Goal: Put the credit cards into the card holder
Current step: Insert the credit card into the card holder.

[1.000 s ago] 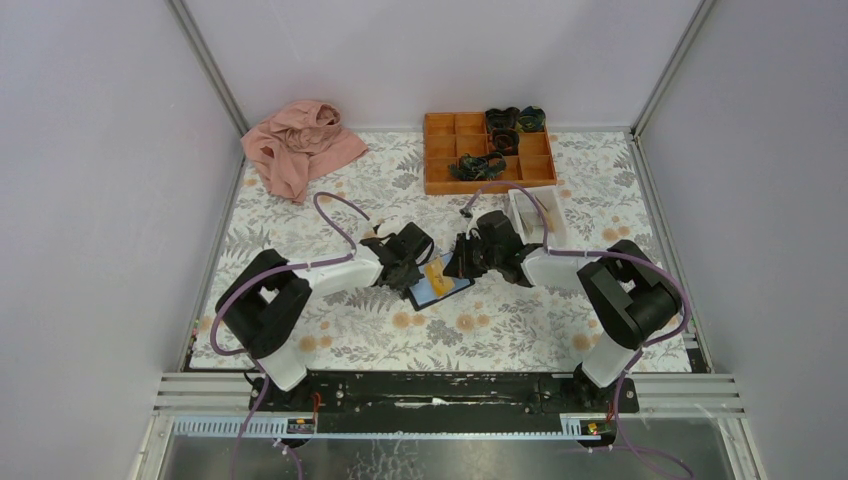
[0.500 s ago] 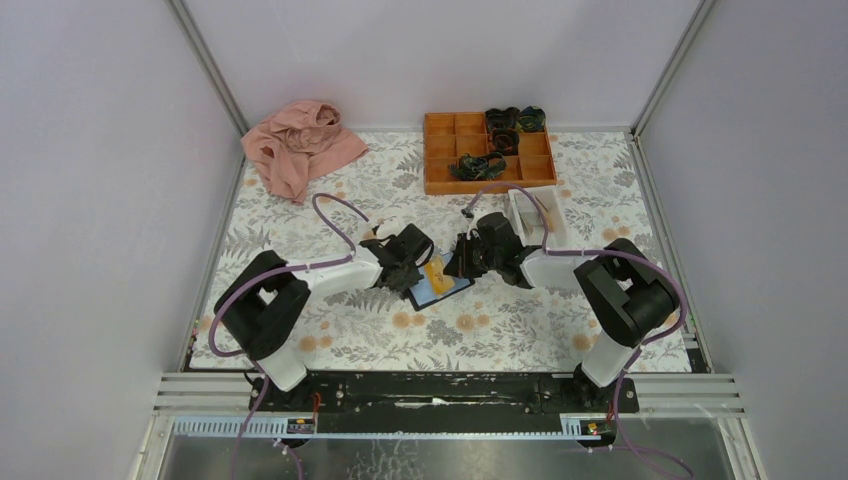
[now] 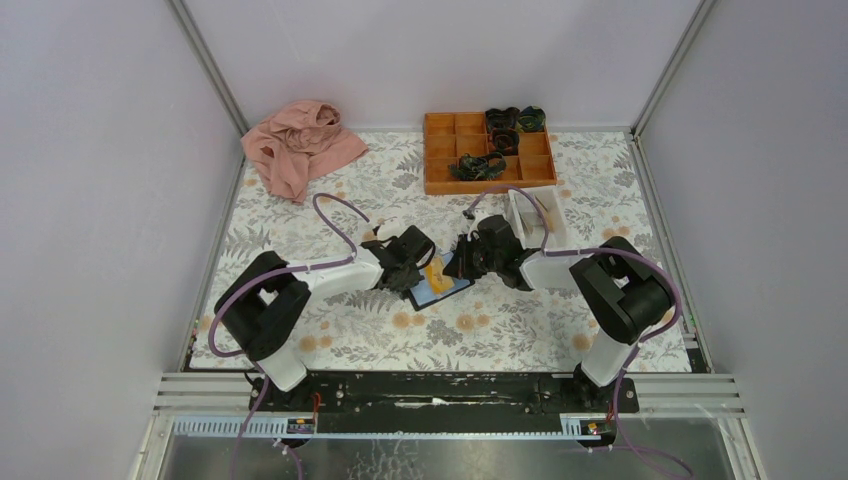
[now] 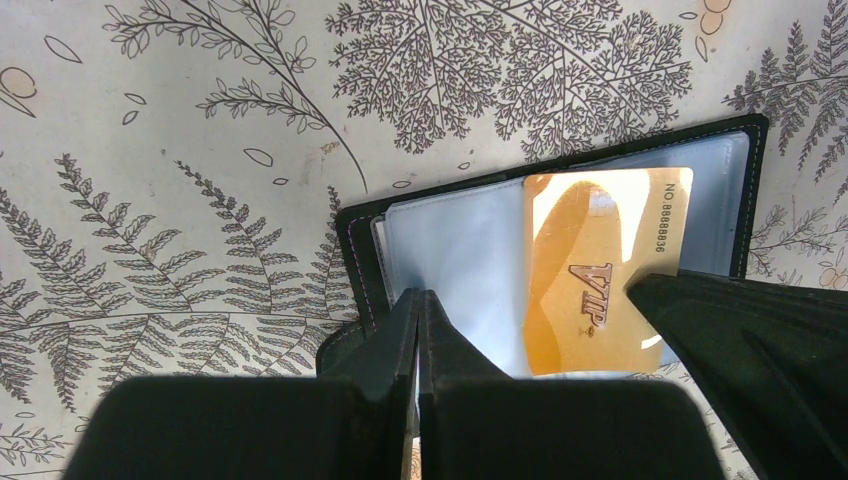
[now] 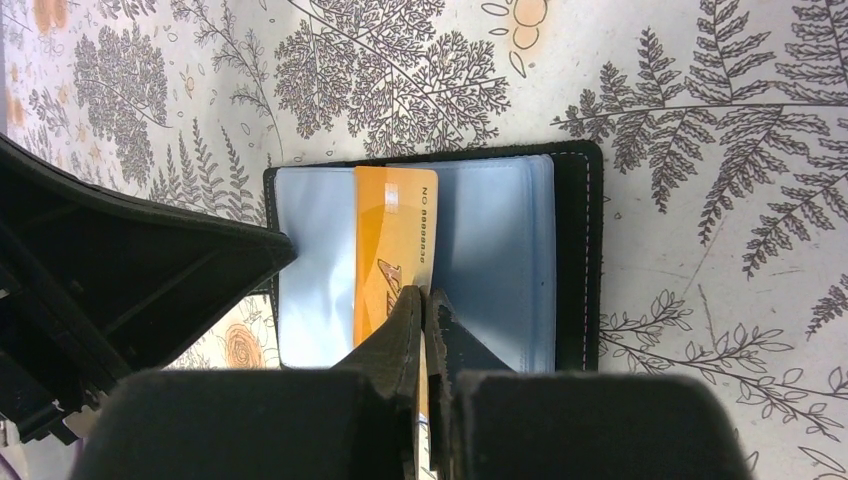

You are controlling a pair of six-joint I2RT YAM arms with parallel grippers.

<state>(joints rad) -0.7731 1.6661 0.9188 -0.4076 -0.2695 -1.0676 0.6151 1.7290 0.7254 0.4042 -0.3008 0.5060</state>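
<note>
1. Black fingers of the left gripper [image 4: 418,300] stay pinched shut on the near edge of the card holder [image 4: 355,260], pinning it open.
2. Just ahead of the right gripper [image 5: 425,300], which is closed thin on the orange card [image 5: 393,230], that card lies across the blue pockets.
3. Little has shifted this past second. The right arm has only crept slightly leftward, so I'd say the card is still being worked in, not seated.
4. Beyond both hands sits the orange tray [image 3: 555,225].
</note>
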